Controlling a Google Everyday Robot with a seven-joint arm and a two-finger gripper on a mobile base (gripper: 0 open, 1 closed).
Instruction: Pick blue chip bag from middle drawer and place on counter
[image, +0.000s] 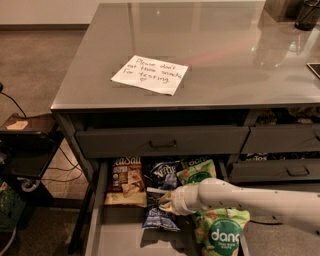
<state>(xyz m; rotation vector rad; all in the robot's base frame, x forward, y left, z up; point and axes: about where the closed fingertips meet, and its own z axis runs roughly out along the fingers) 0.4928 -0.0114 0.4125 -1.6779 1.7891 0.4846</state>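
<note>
The middle drawer (125, 237) is pulled open below the counter (225, 60) and holds several snack bags. The blue chip bag (160, 219) lies in the drawer's middle, its pale band (154, 190) at the top end. My gripper (164, 199), on a white arm reaching in from the right, sits right at that top end, over the bag. A darker navy Kettle bag (164, 173) lies just behind it. The gripper holds the blue bag by its top end.
A brown Sea Salt bag (125, 182) lies at the drawer's left. Green dang bags (222, 232) (197, 172) lie to the right. A handwritten note (150, 74) lies on the counter. The shut top drawer front (162, 142) overhangs the drawer. A dark cart (25, 145) stands at left.
</note>
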